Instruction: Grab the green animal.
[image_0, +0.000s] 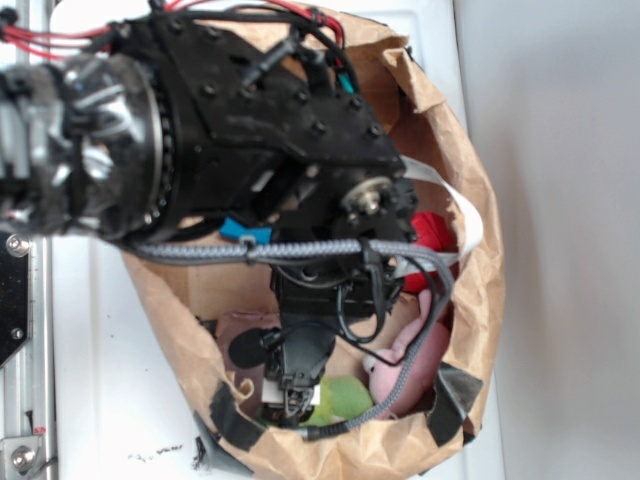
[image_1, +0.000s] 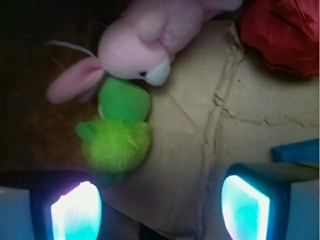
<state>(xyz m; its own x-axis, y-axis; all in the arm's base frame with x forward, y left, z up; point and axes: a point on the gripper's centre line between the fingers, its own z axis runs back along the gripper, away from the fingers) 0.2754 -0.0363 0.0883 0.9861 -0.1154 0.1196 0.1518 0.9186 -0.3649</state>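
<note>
The green animal is a small lime-green plush lying on the cardboard floor of a paper bag, just under the pink rabbit's snout. In the exterior view the green animal shows near the bag's lower rim, right beside my gripper. In the wrist view my gripper is open, its two glowing pads wide apart with only bare cardboard between them. The plush lies just above the left pad, outside the gap.
A pink plush rabbit with long ears touches the green toy. A red cloth ball lies at the upper right. The brown paper bag walls surround my arm closely; black tape patches its rim.
</note>
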